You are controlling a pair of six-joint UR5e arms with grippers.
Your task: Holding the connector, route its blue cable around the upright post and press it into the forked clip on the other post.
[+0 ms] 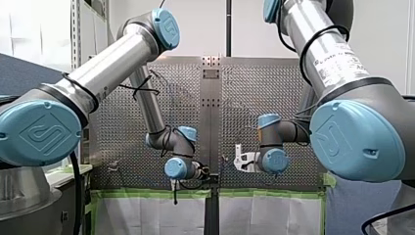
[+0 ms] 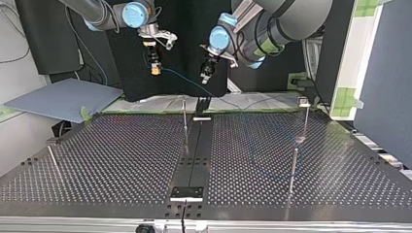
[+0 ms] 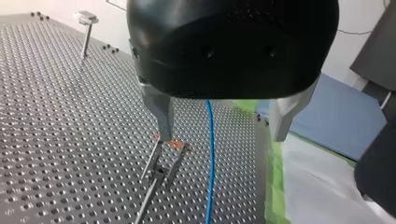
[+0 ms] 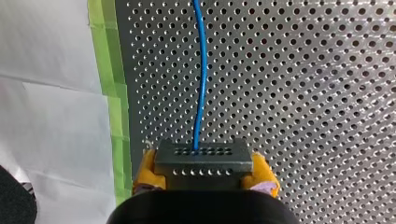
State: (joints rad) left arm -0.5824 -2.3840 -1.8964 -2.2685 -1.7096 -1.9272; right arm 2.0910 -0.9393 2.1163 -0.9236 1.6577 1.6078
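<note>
Right hand [image 4: 204, 169] clamps connector [image 4: 203, 157], long axis crosswise; blue cable [image 4: 201, 70] leaves straight ahead. Left hand [image 3: 222, 135] wide.

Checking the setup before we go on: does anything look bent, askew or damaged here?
Nothing stands out. The connector sits square in my right gripper, the blue cable runs off it without kinks, and the forked clip looks intact.

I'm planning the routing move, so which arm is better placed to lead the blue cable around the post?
Probably my right. My right gripper is shut on the connector, with the blue cable running out ahead. My left gripper is open, merely straddling the cable, gripping nothing.
</note>
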